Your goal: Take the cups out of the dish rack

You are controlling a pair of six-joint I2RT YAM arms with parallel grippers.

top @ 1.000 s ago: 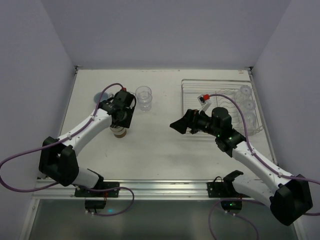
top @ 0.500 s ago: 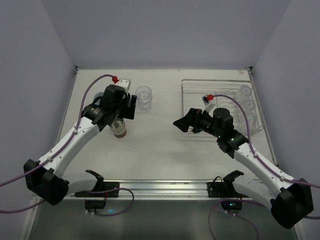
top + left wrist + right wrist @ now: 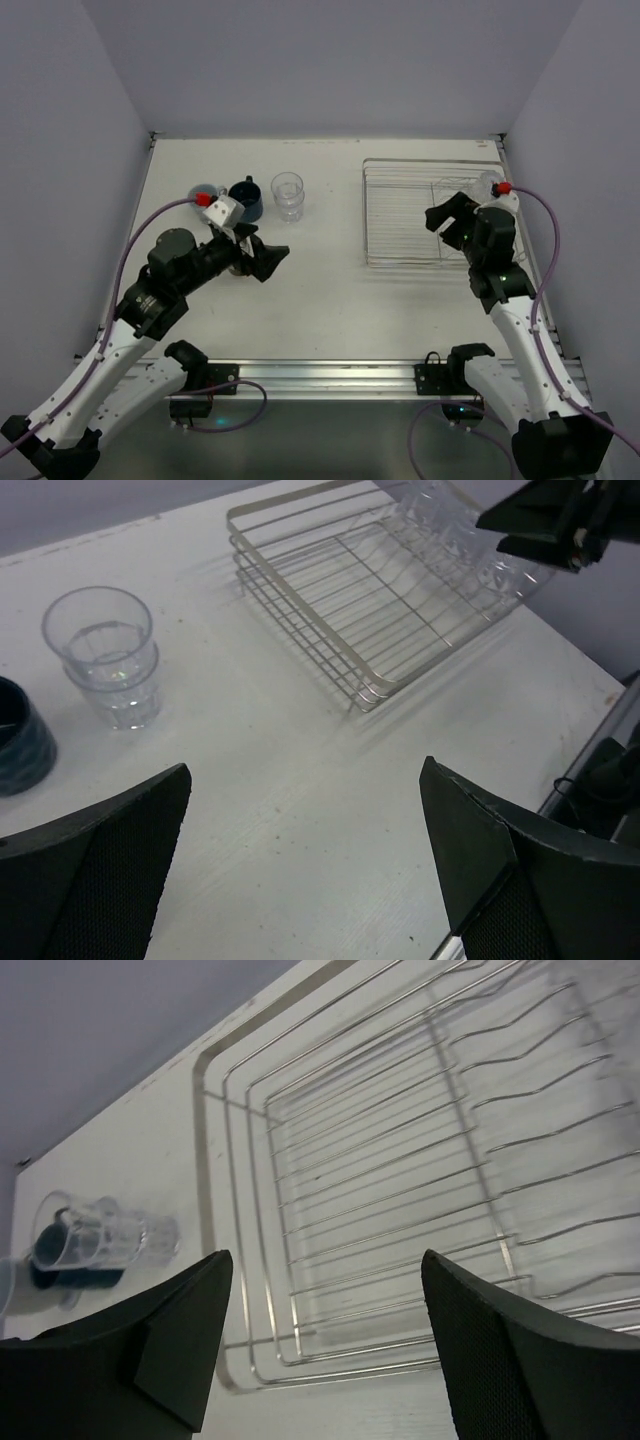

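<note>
The silver wire dish rack (image 3: 400,215) sits at the right, and clear tumblers (image 3: 487,182) lie along its right side. My right gripper (image 3: 446,222) hovers over that side, open and holding nothing, with rack wires (image 3: 380,1160) showing between its jaws (image 3: 325,1260). On the table at the left stand a light blue mug (image 3: 203,191), a navy mug (image 3: 246,198) and stacked glass tumblers (image 3: 288,196). My left gripper (image 3: 266,255) hangs near them, open wide and empty (image 3: 305,772). Its view shows the stacked tumblers (image 3: 103,652), the navy mug (image 3: 20,748) and the rack (image 3: 340,610).
The table's back edge meets the wall just behind the rack and the mugs. A metal rail (image 3: 320,375) with both arm bases runs along the near edge. Bare tabletop (image 3: 320,270) lies between the mugs and the rack.
My left gripper has opened, letting go of the brown cup, and risen well above the table. My right arm has swung from the rack's left edge to its right side, jaws narrowing.
</note>
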